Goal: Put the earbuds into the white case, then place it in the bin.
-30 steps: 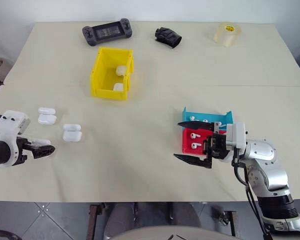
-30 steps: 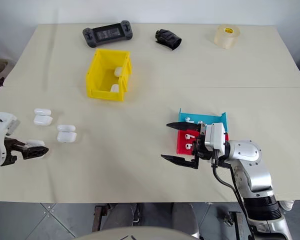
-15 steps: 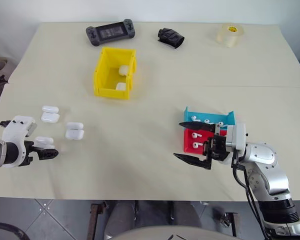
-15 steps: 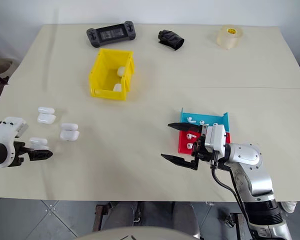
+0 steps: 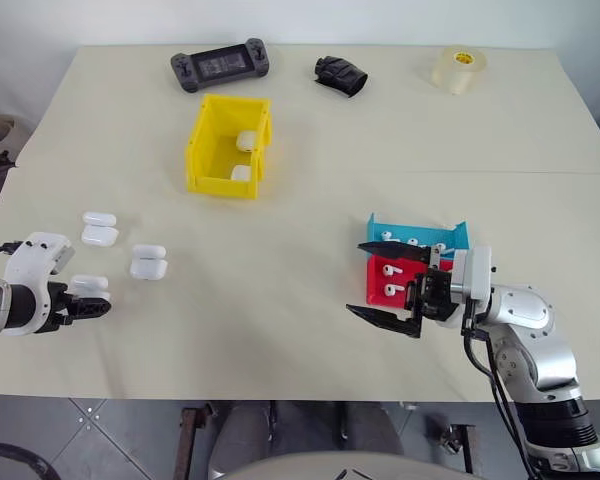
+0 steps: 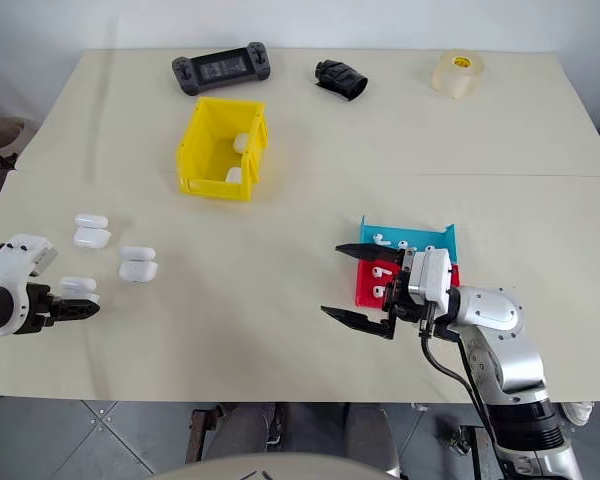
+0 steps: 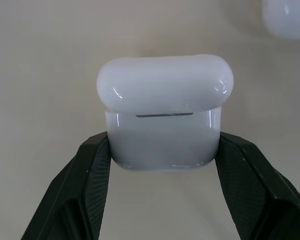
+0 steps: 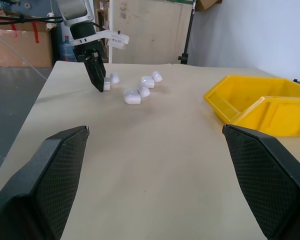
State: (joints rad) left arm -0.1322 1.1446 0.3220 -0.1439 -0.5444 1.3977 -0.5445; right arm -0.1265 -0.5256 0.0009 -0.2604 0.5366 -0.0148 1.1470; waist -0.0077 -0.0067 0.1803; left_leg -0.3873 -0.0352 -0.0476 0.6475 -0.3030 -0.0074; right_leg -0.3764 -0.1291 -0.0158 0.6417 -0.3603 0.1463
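at the lower left of the head view the white case (image 7: 165,115), its lid ajar, is clamped on the table (image 5: 310,150) by the left gripper (image 5: 92,309), while the right gripper (image 5: 392,287) is held wide apart and empty at the lower right beside the red tray (image 5: 382,278), and the bin (image 5: 227,146) is seen at upper centre.

Cream table (image 5: 310,190) with scattered items
Yellow bin (image 5: 227,146), white cases (image 5: 148,262), red tray (image 5: 389,279) and blue tray (image 5: 417,236), game controller (image 5: 219,64), tape roll (image 5: 457,69), black object (image 5: 339,74)

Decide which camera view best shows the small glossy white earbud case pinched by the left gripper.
The left wrist view: the white case sits close-up between both black fingers. Both eye views and the right wrist view show it tiny.
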